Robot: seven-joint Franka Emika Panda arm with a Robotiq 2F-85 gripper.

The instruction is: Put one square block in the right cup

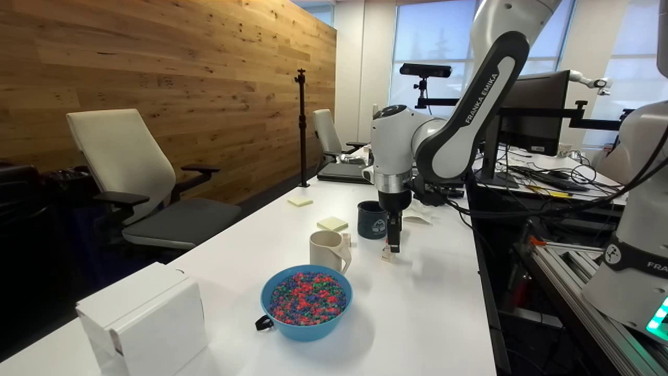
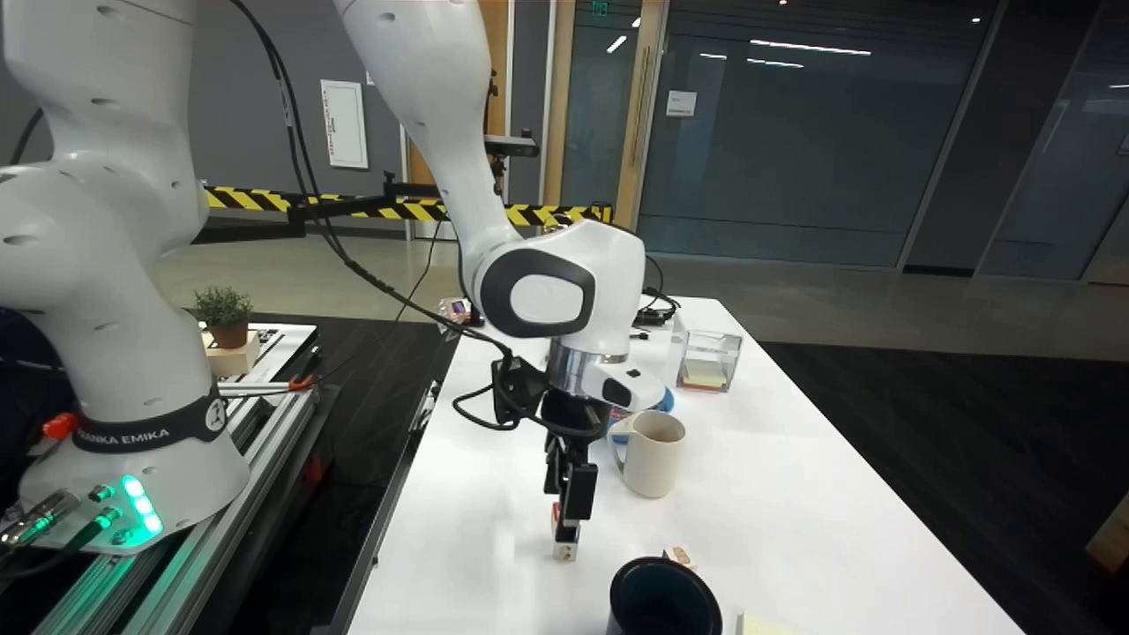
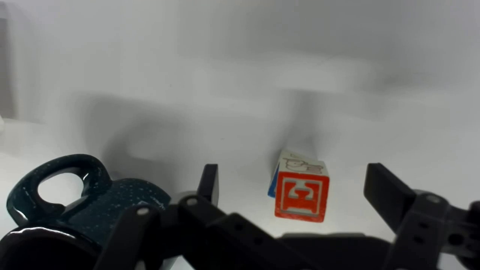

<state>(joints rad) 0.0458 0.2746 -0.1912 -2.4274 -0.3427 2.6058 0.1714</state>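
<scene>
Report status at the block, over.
Gripper open. Red-lettered block between the jaws in the wrist view, touching neither. Dark speckled mug close by; nothing visibly in the way.

A robot arm (image 1: 396, 141) points its tool (image 1: 394, 247) down at a small block (image 1: 388, 256) near a dark mug (image 1: 367, 223) on a white worktop (image 1: 433, 318), a cream cup (image 1: 322, 254) and blue bowl (image 1: 308, 333) nearer the viewer.

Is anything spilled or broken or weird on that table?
Nothing looks spilled or broken: the colourful bits sit in the blue bowl, and the cream mug and dark speckled mug stand upright. Only a pale sheet behind the end effector, in an exterior view, looks messily crumpled.
</scene>
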